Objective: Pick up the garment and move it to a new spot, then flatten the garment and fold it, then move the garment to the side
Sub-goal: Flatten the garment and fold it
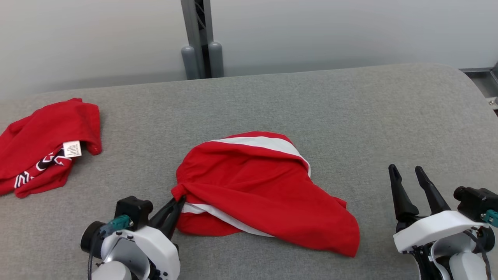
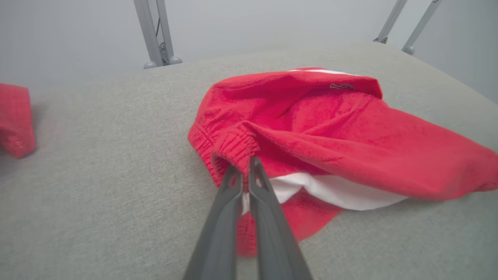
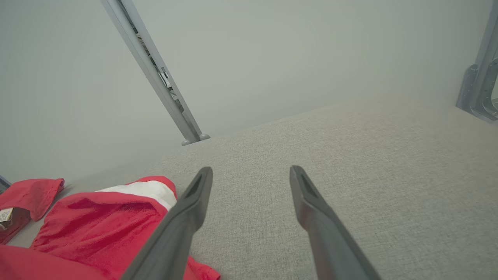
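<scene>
One crumpled red fabric garment (image 1: 264, 190) with white stripes lies by the front edge of the grey padded worktop (image 1: 350, 109), long axis left to right. Your left gripper (image 1: 177, 203) is clamped on its left end; your right gripper (image 1: 407, 170), fingers apart, sits well off its right end.

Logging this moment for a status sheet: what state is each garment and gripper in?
Red-and-white garment: crumpled on the table, elastic edge pinched, unfolded.
Left gripper: shut on the red-and-white garment's elastic edge.
Right gripper: open, empty, clear of the garment.
Other red garment: bunched at the table's left, label showing, untouched.
</scene>
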`<state>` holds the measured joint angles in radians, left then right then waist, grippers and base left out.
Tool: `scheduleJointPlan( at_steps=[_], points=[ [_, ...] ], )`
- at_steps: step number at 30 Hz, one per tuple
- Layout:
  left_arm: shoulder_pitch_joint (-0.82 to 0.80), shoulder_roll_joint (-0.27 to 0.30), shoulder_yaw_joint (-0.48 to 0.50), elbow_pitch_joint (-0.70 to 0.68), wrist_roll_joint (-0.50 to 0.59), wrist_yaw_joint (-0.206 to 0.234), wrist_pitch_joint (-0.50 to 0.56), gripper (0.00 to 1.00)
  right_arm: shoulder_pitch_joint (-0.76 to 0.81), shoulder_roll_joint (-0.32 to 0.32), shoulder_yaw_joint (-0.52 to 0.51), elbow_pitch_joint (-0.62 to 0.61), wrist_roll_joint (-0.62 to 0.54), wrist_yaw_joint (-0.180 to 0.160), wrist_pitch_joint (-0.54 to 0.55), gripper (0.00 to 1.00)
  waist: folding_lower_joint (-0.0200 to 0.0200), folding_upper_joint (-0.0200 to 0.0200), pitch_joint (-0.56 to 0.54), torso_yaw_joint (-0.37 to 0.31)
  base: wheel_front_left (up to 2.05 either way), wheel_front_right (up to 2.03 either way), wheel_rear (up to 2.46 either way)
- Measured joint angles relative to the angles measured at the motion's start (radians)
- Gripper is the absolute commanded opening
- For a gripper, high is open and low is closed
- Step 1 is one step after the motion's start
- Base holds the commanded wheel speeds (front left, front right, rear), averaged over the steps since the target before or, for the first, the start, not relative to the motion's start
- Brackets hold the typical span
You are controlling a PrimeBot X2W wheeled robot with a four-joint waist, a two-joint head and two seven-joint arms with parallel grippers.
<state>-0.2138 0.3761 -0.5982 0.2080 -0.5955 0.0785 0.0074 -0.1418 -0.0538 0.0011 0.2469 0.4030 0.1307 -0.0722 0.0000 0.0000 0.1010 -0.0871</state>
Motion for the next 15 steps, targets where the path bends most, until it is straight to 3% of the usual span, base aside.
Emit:
scheduleJointPlan(
  at_steps=[12,13,14,15],
  points=[
    [-0.153,-0.035,0.038,0.318,-0.044,-0.081,-0.059,0.0,-0.014,-0.008,-0.005,-0.026,-0.001,0.0,-0.001,1.0,0.0,0.0,0.065,-0.088,0.0,0.0,0.0],
    [-0.163,-0.04,0.036,0.338,-0.044,-0.087,-0.064,0.07,-0.015,-0.009,-0.006,-0.028,-0.001,0.0,-0.001,1.0,0.0001,0.0,0.069,-0.091,0.0,0.0,0.0],
    [-0.172,-0.045,0.036,0.358,-0.044,-0.094,-0.071,0.2,-0.017,-0.01,-0.006,-0.029,-0.001,0.0,-0.001,1.0,0.0001,0.0,0.072,-0.093,0.0,0.0,0.0],
    [-0.182,-0.05,0.035,0.378,-0.044,-0.097,-0.078,0.42,-0.017,-0.011,-0.007,-0.03,-0.001,0.0,-0.001,1.0,0.0001,0.0,0.074,-0.095,0.0,0.0,0.0]
  ],
)
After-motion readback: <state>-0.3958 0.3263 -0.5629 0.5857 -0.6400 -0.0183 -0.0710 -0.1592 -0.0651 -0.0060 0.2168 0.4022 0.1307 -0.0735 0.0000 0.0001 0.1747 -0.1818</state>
